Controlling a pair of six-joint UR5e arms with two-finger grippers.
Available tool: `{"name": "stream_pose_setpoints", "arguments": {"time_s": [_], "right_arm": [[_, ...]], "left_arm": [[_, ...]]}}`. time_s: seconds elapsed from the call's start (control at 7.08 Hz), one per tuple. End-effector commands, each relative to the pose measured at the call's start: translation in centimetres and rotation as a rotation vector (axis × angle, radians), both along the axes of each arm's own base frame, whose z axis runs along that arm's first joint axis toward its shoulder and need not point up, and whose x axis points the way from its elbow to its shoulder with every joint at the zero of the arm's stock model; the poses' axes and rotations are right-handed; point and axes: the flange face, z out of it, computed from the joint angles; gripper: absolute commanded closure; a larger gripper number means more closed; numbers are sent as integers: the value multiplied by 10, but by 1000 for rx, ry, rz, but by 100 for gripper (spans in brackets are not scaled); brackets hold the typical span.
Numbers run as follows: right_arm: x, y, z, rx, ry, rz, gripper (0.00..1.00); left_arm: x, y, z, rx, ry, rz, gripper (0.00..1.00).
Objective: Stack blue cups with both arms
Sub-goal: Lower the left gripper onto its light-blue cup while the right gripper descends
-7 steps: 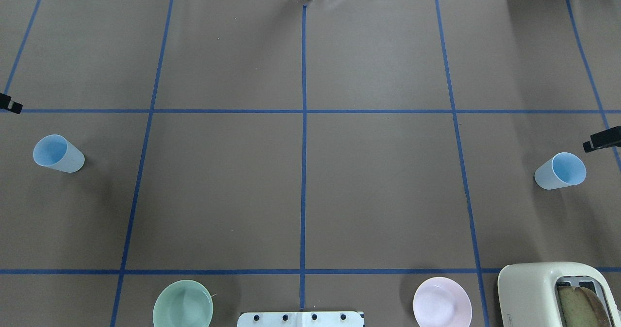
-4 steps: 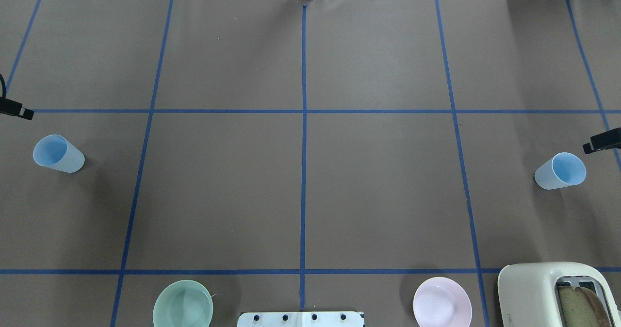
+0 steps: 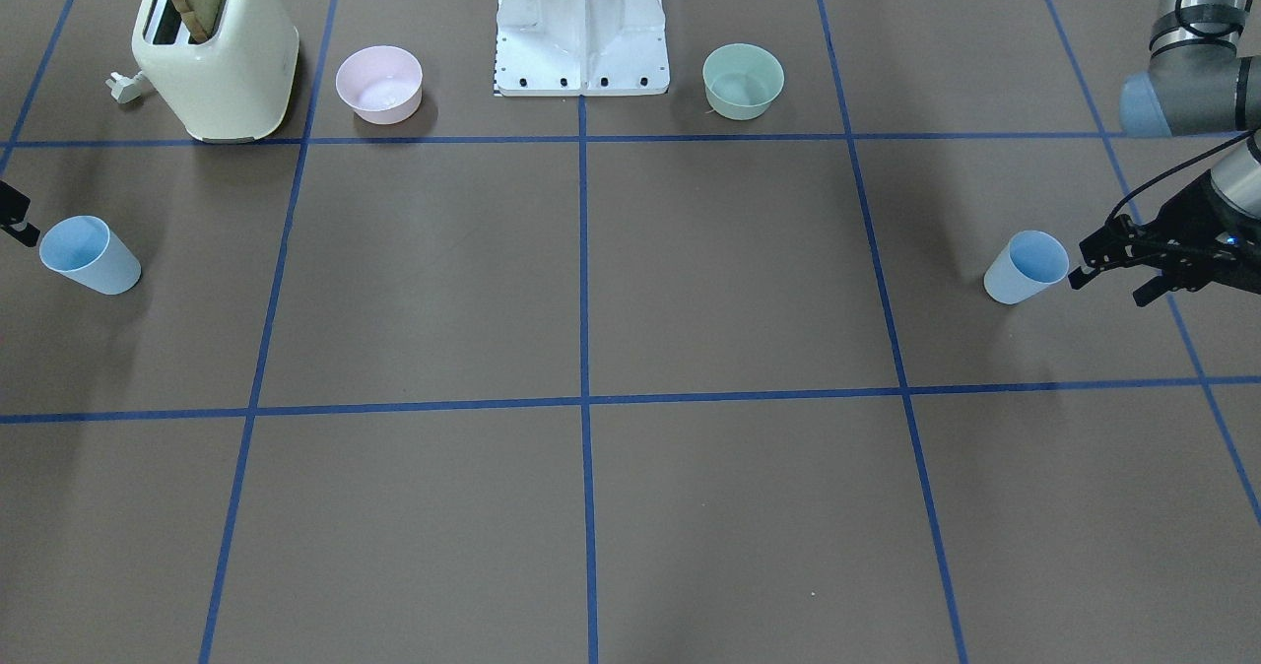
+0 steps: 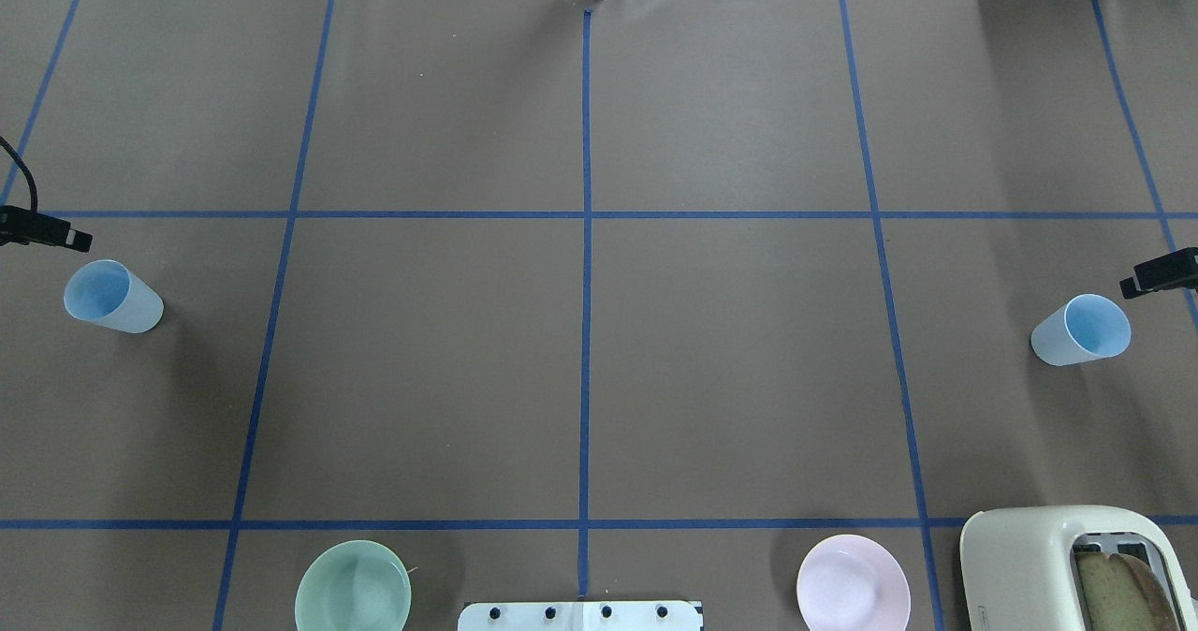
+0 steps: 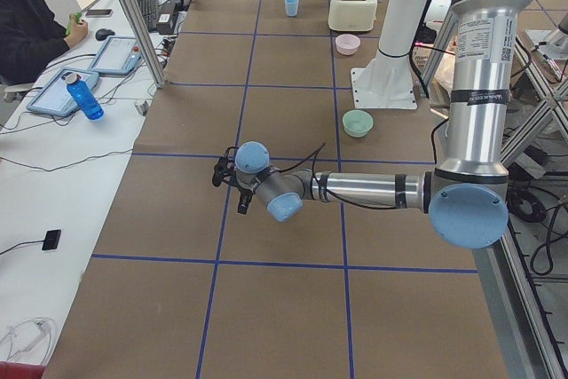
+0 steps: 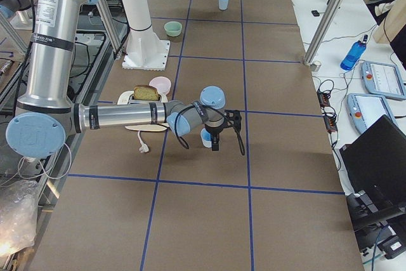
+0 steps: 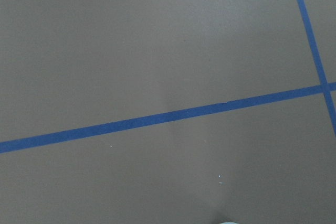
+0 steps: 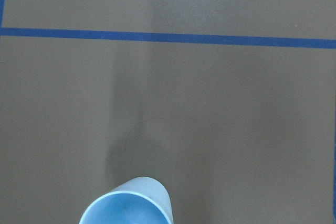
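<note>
Two pale-blue cups stand upright far apart on the brown paper. The left cup (image 4: 112, 296) is near the table's left end; it also shows in the front view (image 3: 1025, 267). My left gripper (image 3: 1108, 285) hovers just beside it, jaws open and empty, with one finger (image 4: 58, 232) at the overhead view's edge. The right cup (image 4: 1081, 330) stands near the right end and fills the bottom of the right wrist view (image 8: 128, 205). My right gripper (image 6: 225, 144) hangs beside it, open and empty, with one finger (image 4: 1159, 271) showing overhead.
A green bowl (image 4: 353, 586), a pink bowl (image 4: 853, 582) and a cream toaster (image 4: 1048, 565) holding bread stand along the near edge, either side of the white pedestal base (image 4: 580, 615). Blue tape lines grid the paper.
My left gripper has slid to the right into the overhead view, closer to the left cup. My right gripper has stayed nearly in place. Both cups are still.
</note>
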Motion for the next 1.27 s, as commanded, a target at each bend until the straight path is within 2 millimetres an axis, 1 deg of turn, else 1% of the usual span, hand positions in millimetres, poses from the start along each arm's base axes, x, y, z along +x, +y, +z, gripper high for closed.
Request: {"name": "stream_pose_setpoints", "arguments": {"time_s": [0.0, 0.28, 0.71, 0.85, 1.13], "right_arm": [[0, 0, 1, -3, 1, 0, 0], [0, 0, 1, -2, 1, -1, 0], [0, 0, 1, -2, 1, -1, 0], [-1, 0, 0, 0, 0, -1, 0], [-1, -1, -1, 3, -1, -1, 0]], "left_arm": [[8, 11, 3, 0, 6, 8, 2], [17, 27, 8, 0, 17, -1, 2], [17, 27, 8, -1, 20, -2, 4], [17, 27, 8, -1, 20, -2, 11], [25, 29, 8, 1, 14, 4, 18]]}}
